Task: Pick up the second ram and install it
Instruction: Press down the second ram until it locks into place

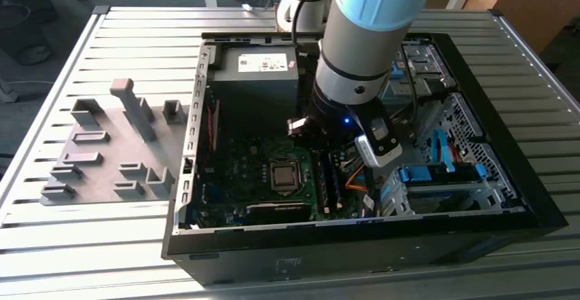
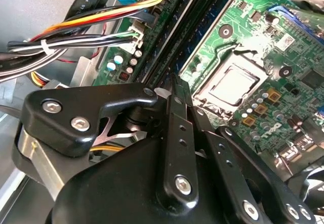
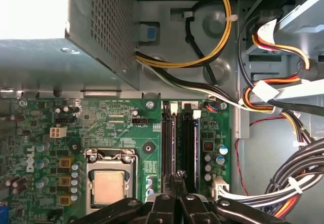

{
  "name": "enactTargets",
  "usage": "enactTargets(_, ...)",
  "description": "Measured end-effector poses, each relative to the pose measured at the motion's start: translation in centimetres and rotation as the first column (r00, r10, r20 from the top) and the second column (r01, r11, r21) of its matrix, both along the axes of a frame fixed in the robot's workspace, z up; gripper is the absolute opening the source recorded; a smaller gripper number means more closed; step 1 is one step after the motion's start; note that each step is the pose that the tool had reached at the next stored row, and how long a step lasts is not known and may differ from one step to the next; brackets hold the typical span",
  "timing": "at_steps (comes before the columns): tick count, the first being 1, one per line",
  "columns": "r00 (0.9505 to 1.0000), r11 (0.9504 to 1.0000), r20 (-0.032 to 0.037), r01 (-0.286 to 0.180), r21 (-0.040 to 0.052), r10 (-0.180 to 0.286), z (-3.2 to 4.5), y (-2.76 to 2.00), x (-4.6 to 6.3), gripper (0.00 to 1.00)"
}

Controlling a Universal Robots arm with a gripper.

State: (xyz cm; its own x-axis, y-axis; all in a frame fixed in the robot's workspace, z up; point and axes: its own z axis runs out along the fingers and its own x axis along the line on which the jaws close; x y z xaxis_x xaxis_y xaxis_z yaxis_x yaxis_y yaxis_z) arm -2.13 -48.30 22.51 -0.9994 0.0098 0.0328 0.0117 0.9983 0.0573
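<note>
One gripper hangs inside one open computer case, its fingertips pressed together with nothing visible between them. They sit right over two dark memory slots. The second ram, thin and edge-on, cannot be told apart from those slots. One processor socket lies just beside them. In the exterior view, one grey tray lies at nine o'clock from the case, and the gripper shows below the arm.

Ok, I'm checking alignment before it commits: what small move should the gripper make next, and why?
Probably a slow, straight descent. The gripper hangs right above the two dark memory slots beside the processor, lined up along them. It does not hold the ram.
</note>
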Motion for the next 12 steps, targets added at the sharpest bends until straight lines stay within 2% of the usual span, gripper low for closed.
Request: enactTargets(12, 1.0, 1.0, 0.0, 0.0, -0.0001, 0.0, -0.74, 0.0, 0.0, 0.11)
